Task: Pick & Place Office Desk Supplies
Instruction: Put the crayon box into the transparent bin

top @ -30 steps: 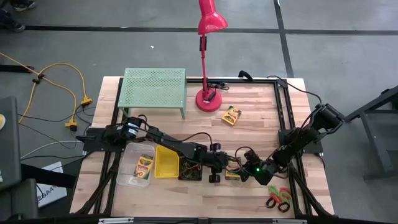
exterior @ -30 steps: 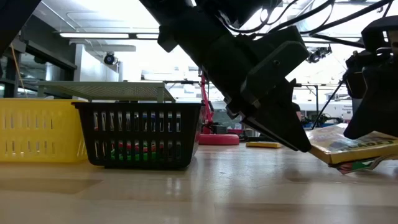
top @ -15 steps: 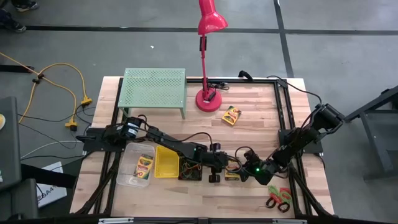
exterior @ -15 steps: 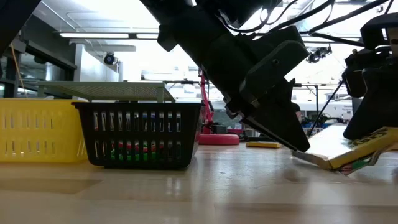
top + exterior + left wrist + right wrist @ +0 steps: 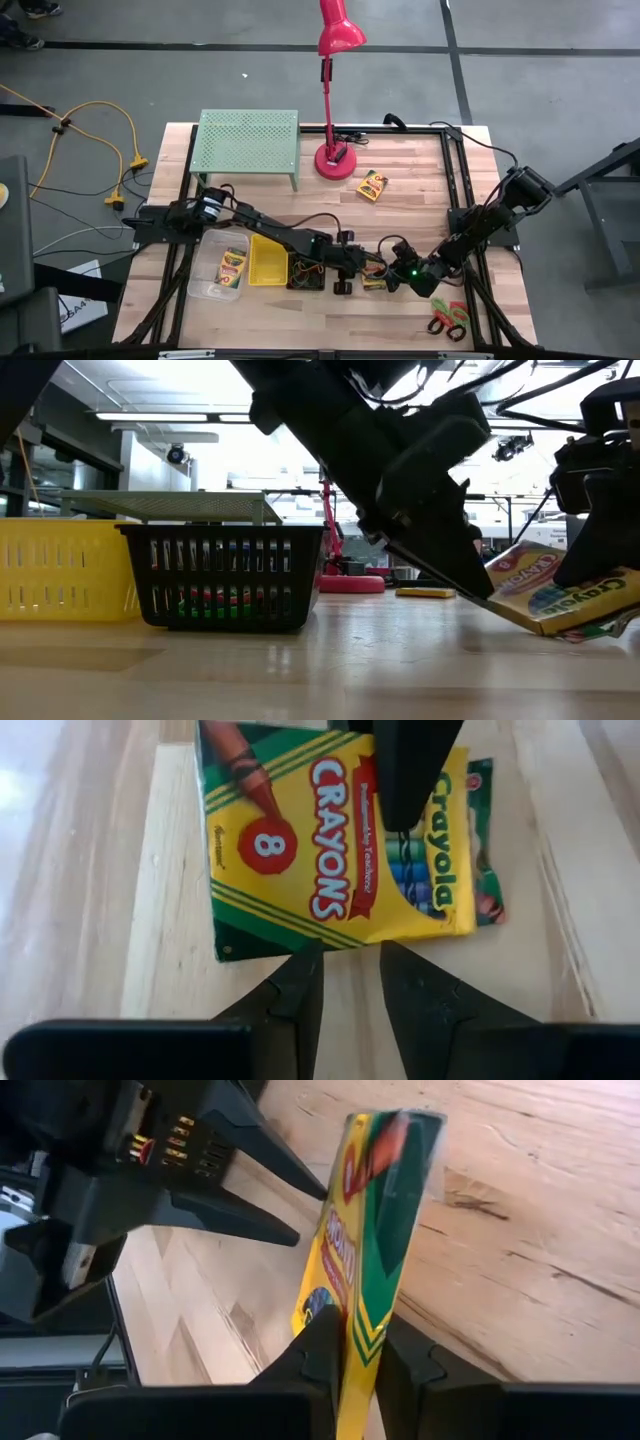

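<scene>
The table (image 5: 420, 170) is seen from above with the green rack (image 5: 248, 143) at about eleven o'clock and the red lamp (image 5: 333, 100) at twelve. At seven o'clock sit a clear bin (image 5: 222, 268), a yellow bin (image 5: 267, 261) and a black mesh bin (image 5: 305, 272). The left gripper (image 5: 347, 272), fingers a little apart and holding nothing, is poised just beside the crayon box (image 5: 365, 1230). That box is clamped edge-on by the right gripper (image 5: 350, 1345) near six o'clock, one corner seemingly on the wood (tilted). A slip could be caused by so narrow a pinch, or a knock from the left fingers. Scissors (image 5: 449, 320) lie at five o'clock.
</scene>
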Controlling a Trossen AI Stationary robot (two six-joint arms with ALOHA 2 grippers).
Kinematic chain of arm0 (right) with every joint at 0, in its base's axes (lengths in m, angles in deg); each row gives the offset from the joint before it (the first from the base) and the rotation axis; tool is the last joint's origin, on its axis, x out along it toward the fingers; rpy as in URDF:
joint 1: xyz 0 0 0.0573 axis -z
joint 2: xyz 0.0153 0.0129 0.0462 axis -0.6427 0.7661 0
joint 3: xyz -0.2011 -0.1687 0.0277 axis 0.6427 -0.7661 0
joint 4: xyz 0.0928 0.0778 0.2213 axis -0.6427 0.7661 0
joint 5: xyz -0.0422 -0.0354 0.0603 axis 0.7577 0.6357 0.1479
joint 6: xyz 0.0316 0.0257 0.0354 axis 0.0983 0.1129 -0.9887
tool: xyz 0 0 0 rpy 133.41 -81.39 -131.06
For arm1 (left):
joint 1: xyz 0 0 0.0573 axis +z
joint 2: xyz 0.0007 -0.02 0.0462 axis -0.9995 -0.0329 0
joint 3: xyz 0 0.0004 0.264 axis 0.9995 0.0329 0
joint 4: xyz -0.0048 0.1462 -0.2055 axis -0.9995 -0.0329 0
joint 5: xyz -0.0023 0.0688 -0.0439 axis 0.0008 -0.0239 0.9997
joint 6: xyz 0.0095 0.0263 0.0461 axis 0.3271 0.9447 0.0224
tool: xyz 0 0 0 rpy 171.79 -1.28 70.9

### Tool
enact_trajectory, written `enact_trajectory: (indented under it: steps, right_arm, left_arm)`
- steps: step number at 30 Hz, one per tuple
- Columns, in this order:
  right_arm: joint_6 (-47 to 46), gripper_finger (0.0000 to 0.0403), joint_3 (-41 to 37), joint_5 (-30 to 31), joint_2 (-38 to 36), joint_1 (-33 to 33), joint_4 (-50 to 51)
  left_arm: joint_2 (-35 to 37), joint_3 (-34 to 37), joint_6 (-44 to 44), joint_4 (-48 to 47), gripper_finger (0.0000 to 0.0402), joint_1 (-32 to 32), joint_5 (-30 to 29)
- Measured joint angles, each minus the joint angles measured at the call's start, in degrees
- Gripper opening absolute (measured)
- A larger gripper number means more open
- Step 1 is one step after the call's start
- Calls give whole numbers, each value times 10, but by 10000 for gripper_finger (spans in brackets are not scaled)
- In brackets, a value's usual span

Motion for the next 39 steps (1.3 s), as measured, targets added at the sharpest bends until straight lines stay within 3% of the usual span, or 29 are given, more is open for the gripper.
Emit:
enact_trajectory:
  steps: [8,16,30,39]
  right_arm:
    - [21,30,0,-2,-15,0,-41]
    - [21,30,0,-4,-89,0,-51]
    - [47,30,0,15,-189,0,-55]
    - [63,30,0,15,-190,0,-106]
  left_arm:
    - [60,0,51,-45,99,0,-53]
    - [116,0,113,-94,99,-21,-118]
    - [128,0,242,-104,99,-94,-379]
    - [128,1,321,-62,99,-98,-401]
